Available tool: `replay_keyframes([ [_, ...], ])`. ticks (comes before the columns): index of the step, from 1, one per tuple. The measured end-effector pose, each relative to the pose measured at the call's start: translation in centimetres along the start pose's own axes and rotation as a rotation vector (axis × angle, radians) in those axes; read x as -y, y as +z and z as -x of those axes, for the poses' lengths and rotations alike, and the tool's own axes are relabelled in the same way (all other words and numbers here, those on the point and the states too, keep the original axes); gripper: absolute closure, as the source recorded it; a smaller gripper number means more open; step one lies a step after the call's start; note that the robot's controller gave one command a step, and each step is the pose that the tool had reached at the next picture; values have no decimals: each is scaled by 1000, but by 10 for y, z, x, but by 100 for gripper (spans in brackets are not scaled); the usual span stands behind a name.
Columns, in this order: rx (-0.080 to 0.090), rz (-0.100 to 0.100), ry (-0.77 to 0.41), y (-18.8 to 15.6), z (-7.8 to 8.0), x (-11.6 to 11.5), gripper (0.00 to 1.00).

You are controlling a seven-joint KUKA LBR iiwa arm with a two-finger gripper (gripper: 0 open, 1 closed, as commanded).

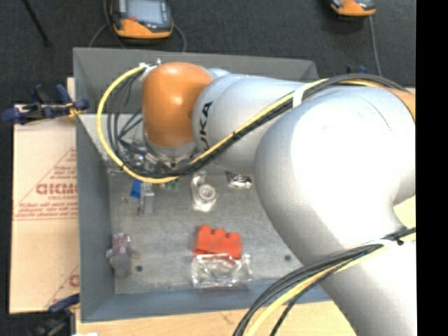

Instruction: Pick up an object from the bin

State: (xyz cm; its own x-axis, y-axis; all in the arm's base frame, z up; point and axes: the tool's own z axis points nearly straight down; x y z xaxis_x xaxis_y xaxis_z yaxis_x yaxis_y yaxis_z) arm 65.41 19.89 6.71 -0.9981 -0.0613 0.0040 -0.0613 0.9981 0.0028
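In the bin (92, 257), a brick (217, 241) lies just behind a bag (220, 271); a jar (204, 194) sits farther back, and a lump (121, 253) lies at the left.

The white arm (336, 180) covers the bin (94, 257) from 1 to 5 o'clock and is cut off at right and bottom. A small blue thing (145, 191) at 9 o'clock, below the orange cover (171, 103), is too small to tell.

One camera — looking steeply down into the bin (91, 215); close.
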Motion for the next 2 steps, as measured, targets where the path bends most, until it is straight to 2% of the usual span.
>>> replay_keyframes([
  [1,8,0,4,-5,3,1,100],
  [2,17,-1,-37,-173,-31,-16,100],
])
